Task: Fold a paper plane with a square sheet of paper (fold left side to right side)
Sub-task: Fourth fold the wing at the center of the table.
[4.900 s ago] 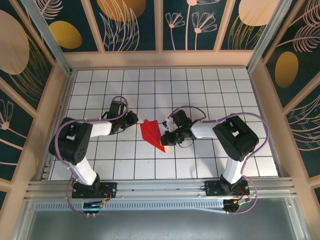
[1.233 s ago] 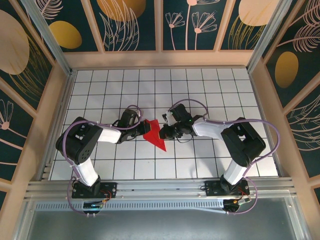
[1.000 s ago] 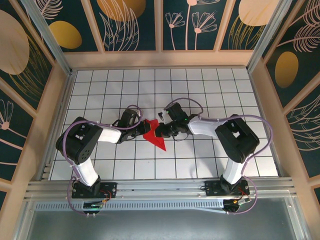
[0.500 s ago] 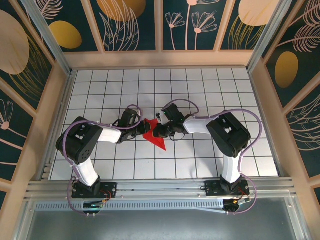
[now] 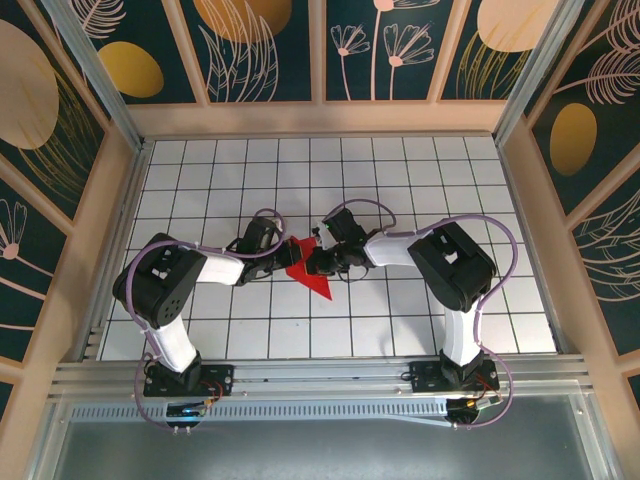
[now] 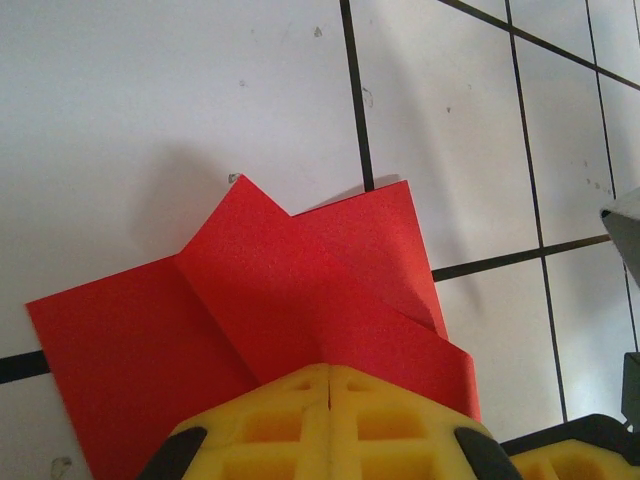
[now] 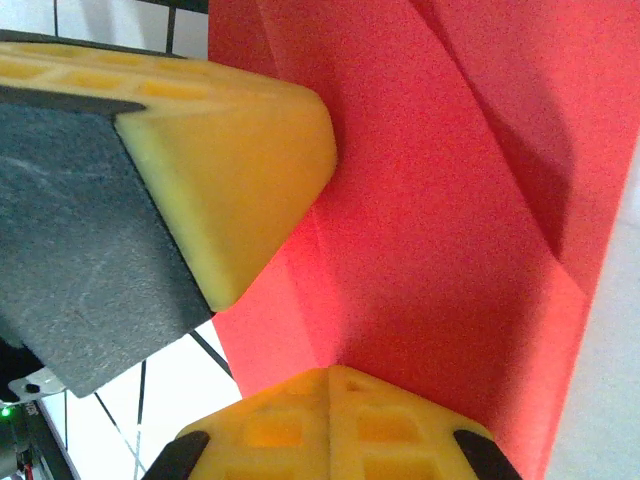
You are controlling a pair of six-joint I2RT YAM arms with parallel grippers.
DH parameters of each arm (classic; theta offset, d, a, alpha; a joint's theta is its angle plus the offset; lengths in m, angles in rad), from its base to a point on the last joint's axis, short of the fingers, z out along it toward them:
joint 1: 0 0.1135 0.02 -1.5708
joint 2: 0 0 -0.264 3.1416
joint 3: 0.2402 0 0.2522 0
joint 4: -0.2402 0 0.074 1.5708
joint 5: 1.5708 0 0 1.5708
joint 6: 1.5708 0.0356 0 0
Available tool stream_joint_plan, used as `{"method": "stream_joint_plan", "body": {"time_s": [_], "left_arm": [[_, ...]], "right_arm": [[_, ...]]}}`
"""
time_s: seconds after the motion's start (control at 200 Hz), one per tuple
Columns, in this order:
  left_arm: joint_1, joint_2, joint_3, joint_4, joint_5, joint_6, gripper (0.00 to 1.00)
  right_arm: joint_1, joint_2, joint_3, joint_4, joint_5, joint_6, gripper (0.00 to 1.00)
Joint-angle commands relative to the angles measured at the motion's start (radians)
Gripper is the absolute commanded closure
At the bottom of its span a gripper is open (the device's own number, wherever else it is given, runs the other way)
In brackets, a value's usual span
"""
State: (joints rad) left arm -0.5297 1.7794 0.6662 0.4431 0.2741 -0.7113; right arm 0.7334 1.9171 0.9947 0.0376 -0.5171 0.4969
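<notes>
- White gridded worktop (image 5: 200,330) inside patterned walls; the red paper (image 5: 310,272), folded to a pointed shape, lies flat at its centre.
- Long axis: wide end far, tip toward the near edge, slanting right.
- Left end effector (image 5: 283,250): jaws closed, gripping nothing; tips rest on the paper's wide left part.
- Right end effector (image 5: 320,262): jaws closed, gripping nothing; tips rest on the right flank; the paper lies between both, neither arm nearer.

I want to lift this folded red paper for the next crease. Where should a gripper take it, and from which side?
Probably the red paper's peaked edge opposite the left gripper: its shadow on the table suggests it is lifted, so slide a finger under from there. Elsewhere it lies flat, pinned by that gripper and the right gripper, both shut.
</notes>
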Motion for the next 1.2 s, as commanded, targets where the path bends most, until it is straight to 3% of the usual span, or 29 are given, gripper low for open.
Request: {"method": "stream_joint_plan", "body": {"time_s": [0.0, 0.736, 1.046, 1.191], "left_arm": [[0.005, 0.054, -0.014, -0.127, -0.082, -0.007, 1.00], [0.005, 0.066, -0.002, -0.150, -0.105, -0.007, 1.00], [0.005, 0.060, -0.001, -0.145, -0.090, -0.001, 1.00], [0.005, 0.054, -0.001, -0.145, -0.090, -0.001, 1.00]], "right_arm": [[0.012, -0.027, -0.057, -0.069, 0.002, -0.009, 1.00], [0.032, -0.159, -0.217, -0.128, 0.015, -0.003, 1.00], [0.017, -0.236, -0.105, -0.162, 0.032, -0.023, 1.00], [0.022, -0.254, -0.117, -0.112, -0.030, -0.001, 1.00]]}}
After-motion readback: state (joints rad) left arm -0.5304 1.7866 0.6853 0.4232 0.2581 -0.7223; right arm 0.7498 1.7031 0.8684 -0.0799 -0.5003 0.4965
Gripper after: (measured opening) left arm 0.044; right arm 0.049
